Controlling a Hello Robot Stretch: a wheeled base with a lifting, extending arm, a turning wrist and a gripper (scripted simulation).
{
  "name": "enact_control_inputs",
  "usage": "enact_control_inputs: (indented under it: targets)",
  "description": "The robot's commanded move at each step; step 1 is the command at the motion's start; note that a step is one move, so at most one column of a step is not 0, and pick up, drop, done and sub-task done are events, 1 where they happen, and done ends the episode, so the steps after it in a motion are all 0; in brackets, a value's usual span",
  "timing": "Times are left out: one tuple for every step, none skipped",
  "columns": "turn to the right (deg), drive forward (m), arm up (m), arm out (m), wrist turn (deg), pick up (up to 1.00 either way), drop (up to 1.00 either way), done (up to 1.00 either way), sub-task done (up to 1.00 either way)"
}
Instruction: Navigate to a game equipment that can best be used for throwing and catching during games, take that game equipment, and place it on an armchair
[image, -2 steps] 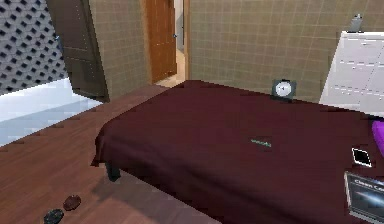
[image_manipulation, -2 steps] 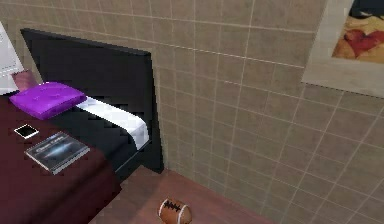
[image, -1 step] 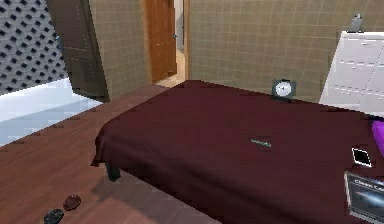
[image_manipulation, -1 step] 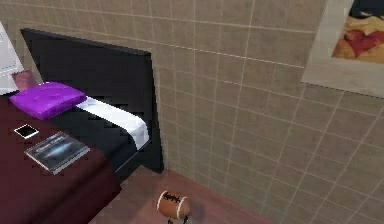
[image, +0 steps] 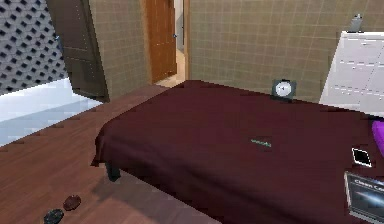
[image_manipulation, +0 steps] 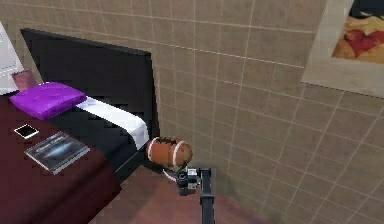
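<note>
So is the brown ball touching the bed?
Cannot tell. In the arm side view the brown ball hangs at the tool's end, its edge overlapping the bed's corner, with no gap or contact plain.

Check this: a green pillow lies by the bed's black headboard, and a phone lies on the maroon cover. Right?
Not quite. The pillow is purple, not green; the arm side view shows it. It does lie by the black headboard, and a phone lies on the maroon cover.

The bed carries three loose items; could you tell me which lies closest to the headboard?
The purple pillow, beside the black headboard; the white phone and flat grey book lie farther from it.
</note>
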Motion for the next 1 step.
enact_control_inputs:
  targets:
    - [0.0,0.0,0.44,0.0,0.0,0.0,0.0,0.0,0.0]
